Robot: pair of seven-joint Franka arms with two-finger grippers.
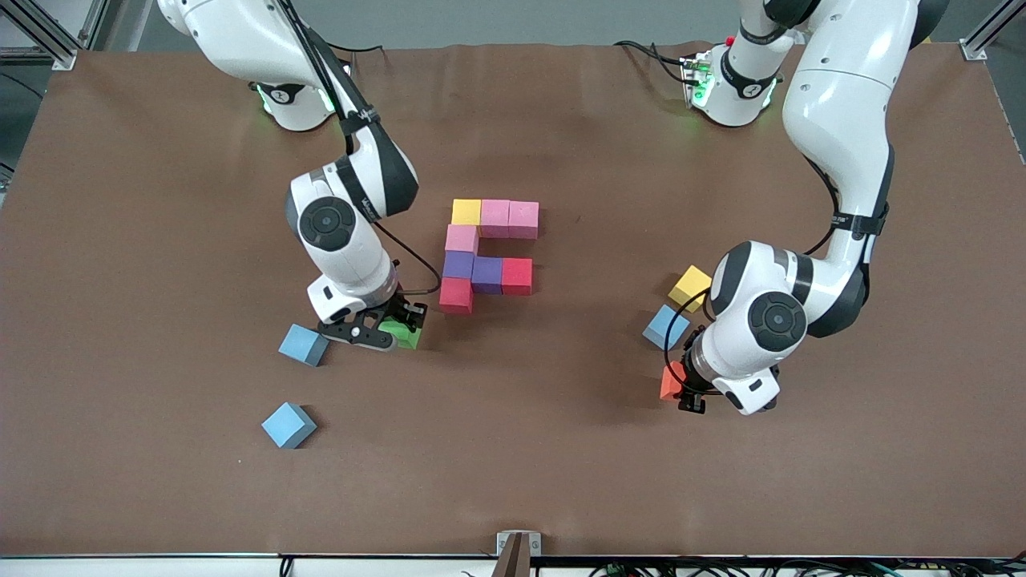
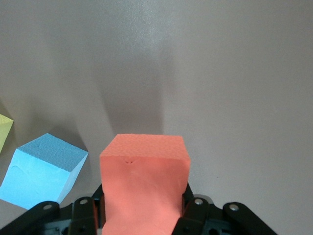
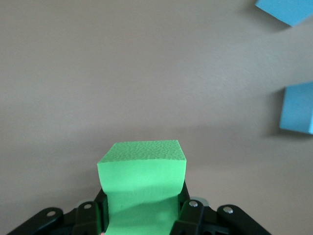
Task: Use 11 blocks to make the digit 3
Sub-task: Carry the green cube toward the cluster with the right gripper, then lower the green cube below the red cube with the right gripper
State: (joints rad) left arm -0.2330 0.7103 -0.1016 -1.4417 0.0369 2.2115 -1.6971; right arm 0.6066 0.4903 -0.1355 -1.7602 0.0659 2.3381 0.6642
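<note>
The partly built digit 3 is a cluster of several blocks at mid-table: a yellow block [image 1: 466, 211] and two pink ones [image 1: 509, 218] form one bar. A pink [image 1: 461, 238], a purple [image 1: 458, 264] and a red block [image 1: 455, 295] form the spine. A purple [image 1: 486, 274] and a red block [image 1: 517, 276] form a second bar. My right gripper [image 1: 391, 327] [image 3: 142, 210] is shut on a green block [image 1: 405, 334] [image 3: 142, 176], well above the table beside the spine's red end. My left gripper [image 1: 683, 386] [image 2: 144, 210] is shut on an orange block [image 1: 669, 382] [image 2: 144, 176].
Two light blue blocks [image 1: 304, 344] [image 1: 288, 425] lie loose toward the right arm's end; they show in the right wrist view too [image 3: 297, 113] [image 3: 286, 10]. A yellow block [image 1: 690, 288] and a light blue block [image 1: 665, 326] [image 2: 41, 169] lie beside the left gripper.
</note>
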